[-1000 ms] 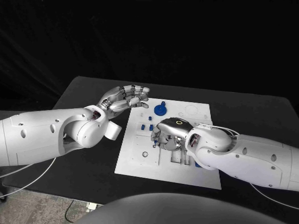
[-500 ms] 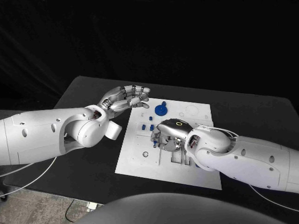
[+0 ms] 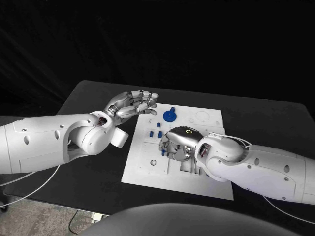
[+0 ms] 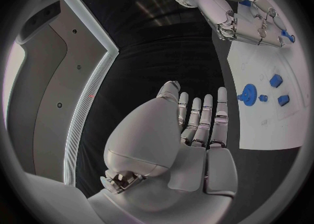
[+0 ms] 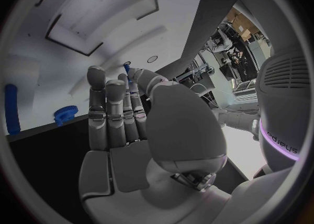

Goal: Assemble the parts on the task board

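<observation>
The white task board (image 3: 147,169) lies in the middle of the black table. A blue gear (image 3: 170,116) stands near its far edge, with small blue parts (image 3: 154,133) just in front of it. My right hand (image 3: 177,145) is down on the board's middle, fingers pointing at the surface. In the right wrist view a small blue part (image 5: 126,68) sits pinched between the thumb and a fingertip of that hand (image 5: 131,124), over the board (image 5: 98,4). My left hand (image 3: 133,103) hovers sideways off the board's far left corner, fingers half curled and holding nothing.
The right wrist view shows the gear (image 5: 65,113) and a long blue peg (image 5: 11,115). Rectangular slots (image 3: 189,164) and a round hole (image 3: 152,162) mark the board's near half. Bare table (image 3: 93,98) lies left of the board. A white cable (image 3: 30,187) hangs under my left arm.
My right hand has barely moved. The left hand has stayed where it was.
</observation>
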{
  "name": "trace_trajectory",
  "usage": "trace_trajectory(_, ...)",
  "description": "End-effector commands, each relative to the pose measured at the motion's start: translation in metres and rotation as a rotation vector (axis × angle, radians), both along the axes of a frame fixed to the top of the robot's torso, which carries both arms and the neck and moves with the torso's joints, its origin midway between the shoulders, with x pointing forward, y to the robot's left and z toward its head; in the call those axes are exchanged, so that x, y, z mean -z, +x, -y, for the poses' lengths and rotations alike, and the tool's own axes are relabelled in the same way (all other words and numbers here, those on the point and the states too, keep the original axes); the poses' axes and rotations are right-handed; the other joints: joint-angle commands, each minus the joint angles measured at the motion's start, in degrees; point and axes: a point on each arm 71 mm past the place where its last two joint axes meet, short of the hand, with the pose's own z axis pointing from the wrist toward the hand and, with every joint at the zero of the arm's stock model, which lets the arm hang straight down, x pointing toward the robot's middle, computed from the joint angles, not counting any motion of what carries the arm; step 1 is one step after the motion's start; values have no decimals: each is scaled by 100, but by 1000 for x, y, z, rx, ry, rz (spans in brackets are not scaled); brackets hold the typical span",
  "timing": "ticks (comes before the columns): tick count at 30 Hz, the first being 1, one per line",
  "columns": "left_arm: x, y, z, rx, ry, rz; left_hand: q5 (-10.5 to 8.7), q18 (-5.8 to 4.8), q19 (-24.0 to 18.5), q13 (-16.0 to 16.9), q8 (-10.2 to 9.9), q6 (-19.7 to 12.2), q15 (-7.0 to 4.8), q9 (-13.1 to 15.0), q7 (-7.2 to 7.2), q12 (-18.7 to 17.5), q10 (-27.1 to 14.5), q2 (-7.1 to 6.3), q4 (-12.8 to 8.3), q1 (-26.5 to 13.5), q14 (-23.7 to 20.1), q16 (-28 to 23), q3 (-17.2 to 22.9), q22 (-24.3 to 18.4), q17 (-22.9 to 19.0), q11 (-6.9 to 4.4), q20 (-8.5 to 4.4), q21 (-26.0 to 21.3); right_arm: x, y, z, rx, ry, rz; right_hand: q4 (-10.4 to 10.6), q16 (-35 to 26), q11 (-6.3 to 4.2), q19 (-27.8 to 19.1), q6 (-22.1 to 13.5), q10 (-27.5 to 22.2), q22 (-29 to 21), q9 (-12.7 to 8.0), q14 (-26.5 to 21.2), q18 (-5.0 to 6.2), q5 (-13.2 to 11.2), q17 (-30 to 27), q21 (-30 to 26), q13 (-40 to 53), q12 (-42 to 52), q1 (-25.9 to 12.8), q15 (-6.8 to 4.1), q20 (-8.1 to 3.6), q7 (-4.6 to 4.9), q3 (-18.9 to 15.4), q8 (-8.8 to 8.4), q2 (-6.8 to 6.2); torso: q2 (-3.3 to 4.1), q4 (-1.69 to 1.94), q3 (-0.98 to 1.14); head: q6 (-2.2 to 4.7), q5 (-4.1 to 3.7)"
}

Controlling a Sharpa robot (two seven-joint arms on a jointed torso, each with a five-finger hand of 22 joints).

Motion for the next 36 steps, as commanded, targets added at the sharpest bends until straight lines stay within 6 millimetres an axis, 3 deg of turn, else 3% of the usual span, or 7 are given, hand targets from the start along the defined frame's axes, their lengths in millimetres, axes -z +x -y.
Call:
trace_trajectory(1, 0, -1, 2, 22, -12, -7, 22, 117, 34, -11, 23, 43, 38, -11, 204, 9, 1, 8, 3, 57, 11, 40, 31, 1, -10, -10, -11, -32, 4, -2, 0, -4, -18, -24, -40, 16, 20, 22, 45, 34, 247, 6, 50, 33, 26, -8, -6, 5, 38, 39, 3, -1, -11, 4, -35, -1, 2, -3, 2, 1, 7)
trace_trajectory(11, 1, -1, 2, 27, -10, -15, 27, 116, 33, -16, 25, 44, 43, -15, 206, 11, 1, 11, 3, 63, 14, 45, 35, 2, -12, -7, -11, -32, 7, -3, 1, -2, -28, -36, -38, 3, 25, 8, 39, 22, 238, -5, 39, 37, 30, -25, -38, 2, 29, 29, 6, 0, -6, -1, -57, -2, 7, -1, 2, 1, 11)
trace_trajectory(16, 2, -1, 2, 28, -9, -17, 29, 116, 33, -19, 26, 44, 46, -17, 207, 12, 1, 12, 2, 65, 16, 47, 37, 2, -12, -5, -11, -32, 8, -4, 2, -5, -46, -44, -13, -113, 58, -108, -241, -137, 188, -112, -69, 54, -89, -149, -225, -15, -32, -50, 42, 24, 13, -30, -297, -45, 3, -1, 2, 1, 19)
trace_trajectory(20, 2, -1, 2, 29, -9, -18, 32, 116, 32, -23, 29, 45, 49, -21, 209, 14, 2, 14, 2, 70, 18, 51, 40, 3, -14, -2, -11, -32, 8, -5, 3, -7, -58, -45, 91, -278, 136, -277, -720, -581, 118, -247, -237, 81, -294, -320, -497, -34, -150, -239, 74, 63, -162, -154, -612, -142, 2, 0, 2, 1, 18)
trace_trajectory(26, 2, 0, 2, 29, -9, -20, 35, 116, 32, -25, 30, 46, 51, -22, 210, 15, 2, 16, 1, 73, 20, 53, 41, 3, -14, -1, -11, -32, 6, -6, 6, -2, -51, -21, 191, -447, 271, -389, -1184, -1405, 60, -397, -477, 86, -646, -517, -664, 3, -225, -329, 131, 138, -321, -472, -896, -177, 2, -3, 2, 1, 24)
trace_trajectory(31, 2, 0, 2, 31, -8, -21, 35, 116, 32, -25, 30, 46, 51, -22, 210, 15, 2, 16, 1, 73, 20, 53, 41, 3, -14, -1, -11, -32, 0, -7, 9, 10, -30, 7, 357, -565, 343, -447, -1500, -2174, -1, -543, -735, 107, -827, -701, -868, 79, -79, -173, 198, 196, -415, -970, -899, -121, 3, -1, 0, 1, 4)
trace_trajectory(36, 2, 0, 3, 31, -8, -22, 35, 116, 32, -25, 30, 46, 51, -22, 210, 15, 2, 16, 1, 73, 20, 53, 41, 3, -14, -1, -11, -32, -20, -3, 17, 25, -20, 47, 533, -548, 356, -419, -1518, -2407, -20, -601, -784, 102, -877, -744, -956, 107, 101, -30, 198, 222, -417, -1216, -886, -110, 9, 5, 2, 1, -8)
